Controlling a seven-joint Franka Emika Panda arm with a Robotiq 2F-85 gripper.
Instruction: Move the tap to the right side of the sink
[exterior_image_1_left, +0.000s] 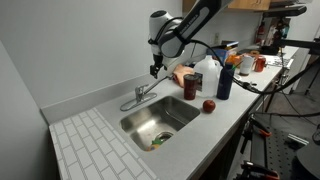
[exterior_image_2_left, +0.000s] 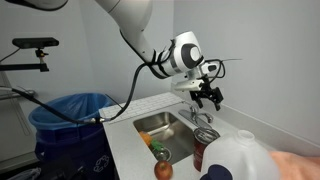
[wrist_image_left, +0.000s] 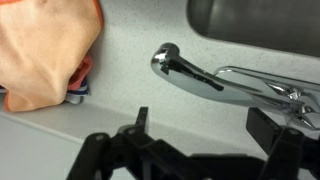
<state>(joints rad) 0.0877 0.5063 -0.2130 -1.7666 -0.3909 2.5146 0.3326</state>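
Pincer (wrist_image_left: 200, 130), black, wide open, nothing in it, hangs just above small shiny chrome tap (wrist_image_left: 190, 72). Tap sits on white counter (exterior_image_1_left: 100, 100) by back rim of rectangular steel sink (exterior_image_1_left: 168, 113). Risk: slick metal slips past fingers (wrist_image_left: 140, 122) if grip off-centre, so tap won't swing.

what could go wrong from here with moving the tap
The open gripper hangs just above the tap. Closing on that slick, rounded chrome could slip off or clip only its tip. The orange cloth lies close beside the tap and might snag a finger. A wide swing could also knock the apple by the sink.
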